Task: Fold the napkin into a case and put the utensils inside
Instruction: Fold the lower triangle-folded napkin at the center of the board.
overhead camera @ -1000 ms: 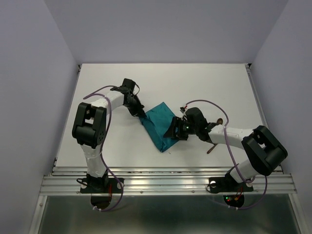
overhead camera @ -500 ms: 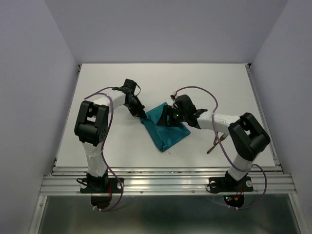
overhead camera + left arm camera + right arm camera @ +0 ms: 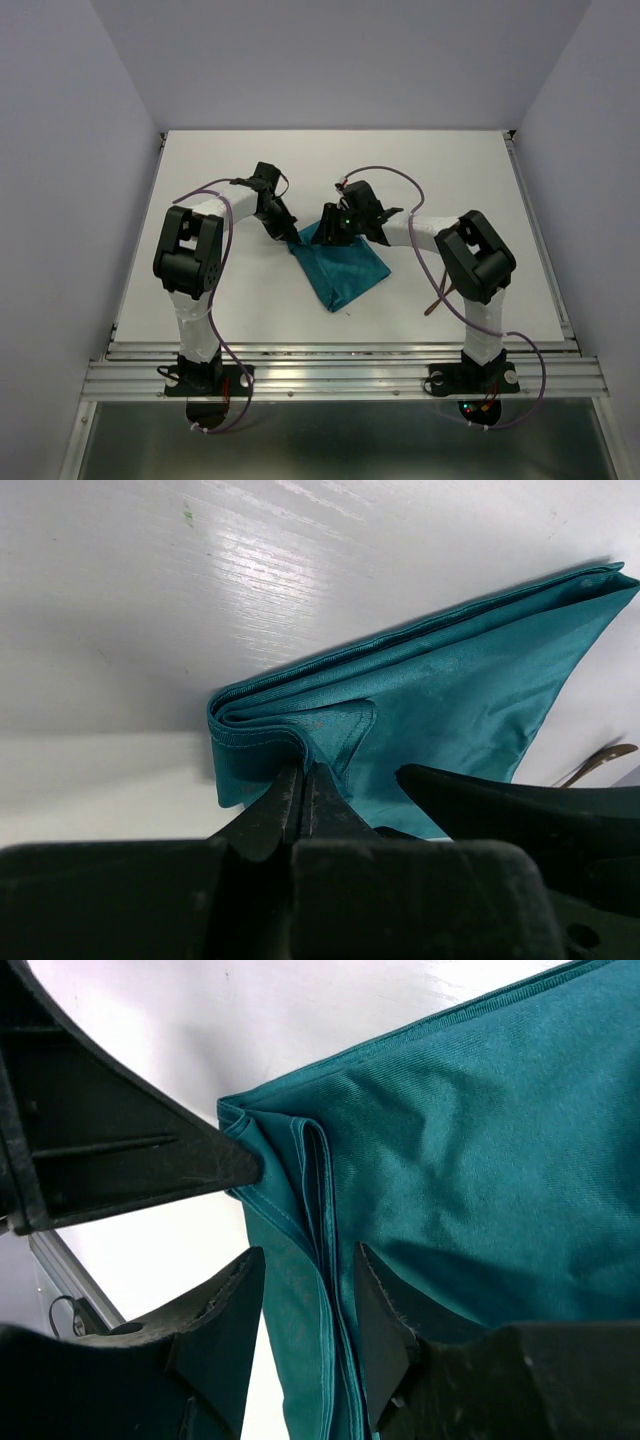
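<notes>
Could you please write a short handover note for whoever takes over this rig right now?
Left gripper: shut on the folded corner of the napkin.
Right gripper: open, fingers astride the folded edge at the far corner, not clamped.
Napkin: folded in layers, flat on the table, not a narrow case yet.
Utensils: two reddish-brown utensils show on the table right of the cloth, partly hidden by the right arm.
Left to do: finish folding, then put the utensils inside.
</notes>
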Controlling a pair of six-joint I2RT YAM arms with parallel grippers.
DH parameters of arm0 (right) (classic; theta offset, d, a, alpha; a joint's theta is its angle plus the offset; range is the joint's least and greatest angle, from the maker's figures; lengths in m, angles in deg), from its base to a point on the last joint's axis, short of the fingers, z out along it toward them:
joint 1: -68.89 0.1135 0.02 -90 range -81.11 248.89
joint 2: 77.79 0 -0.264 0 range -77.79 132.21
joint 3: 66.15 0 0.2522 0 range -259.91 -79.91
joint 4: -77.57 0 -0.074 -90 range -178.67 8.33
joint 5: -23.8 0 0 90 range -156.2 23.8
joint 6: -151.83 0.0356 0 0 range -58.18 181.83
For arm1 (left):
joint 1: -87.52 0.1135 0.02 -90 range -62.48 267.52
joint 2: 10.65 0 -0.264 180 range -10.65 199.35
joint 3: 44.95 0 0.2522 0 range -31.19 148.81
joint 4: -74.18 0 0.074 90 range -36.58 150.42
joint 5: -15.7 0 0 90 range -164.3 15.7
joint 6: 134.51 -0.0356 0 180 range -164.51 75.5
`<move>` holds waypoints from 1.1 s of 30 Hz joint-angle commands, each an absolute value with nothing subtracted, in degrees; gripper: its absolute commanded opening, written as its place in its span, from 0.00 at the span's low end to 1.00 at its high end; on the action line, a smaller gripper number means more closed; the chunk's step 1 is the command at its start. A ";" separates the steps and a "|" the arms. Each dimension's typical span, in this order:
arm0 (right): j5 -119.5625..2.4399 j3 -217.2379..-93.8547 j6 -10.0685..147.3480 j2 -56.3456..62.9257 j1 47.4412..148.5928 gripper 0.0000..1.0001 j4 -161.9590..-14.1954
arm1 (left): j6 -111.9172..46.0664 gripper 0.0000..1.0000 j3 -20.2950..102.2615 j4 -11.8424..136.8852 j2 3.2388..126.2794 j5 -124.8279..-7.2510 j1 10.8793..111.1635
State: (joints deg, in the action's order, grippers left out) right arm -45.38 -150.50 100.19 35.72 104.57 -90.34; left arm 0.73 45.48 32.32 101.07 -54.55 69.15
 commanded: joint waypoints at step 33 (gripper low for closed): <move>-41.86 -160.77 101.82 44.90 104.31 0.41 -92.45 | -0.21 0.00 48.88 30.01 101.68 -54.53 68.98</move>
